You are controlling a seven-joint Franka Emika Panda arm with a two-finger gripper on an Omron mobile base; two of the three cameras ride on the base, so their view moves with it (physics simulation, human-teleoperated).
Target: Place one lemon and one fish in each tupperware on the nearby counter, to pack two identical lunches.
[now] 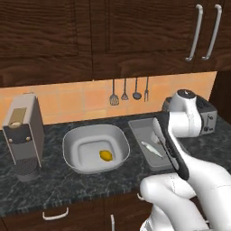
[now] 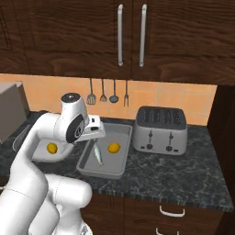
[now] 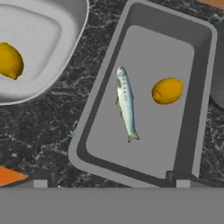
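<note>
Two pale-grey tupperware stand side by side on the dark speckled counter [image 2: 183, 174]. The rounded-square tub [image 1: 72, 149] on the left holds one yellow lemon [image 1: 105, 155] [image 3: 8, 60]. In the rectangular tub [image 2: 117, 133] [image 3: 197, 109] to its right lie a silver fish [image 2: 97, 155] [image 3: 127, 103] and a second lemon [image 2: 114, 148] [image 3: 167, 90], a little apart. My gripper [image 3: 111, 183] hangs above the near end of the rectangular tub, open, its tips wide apart with nothing between them. The fish lies flat below it, untouched.
A silver toaster [image 2: 160, 130] stands right of the rectangular tub. A grey coffee machine [image 1: 22, 135] stands at the counter's left end. Utensils [image 1: 128, 92] hang on the tiled wall behind, under dark wooden cabinets.
</note>
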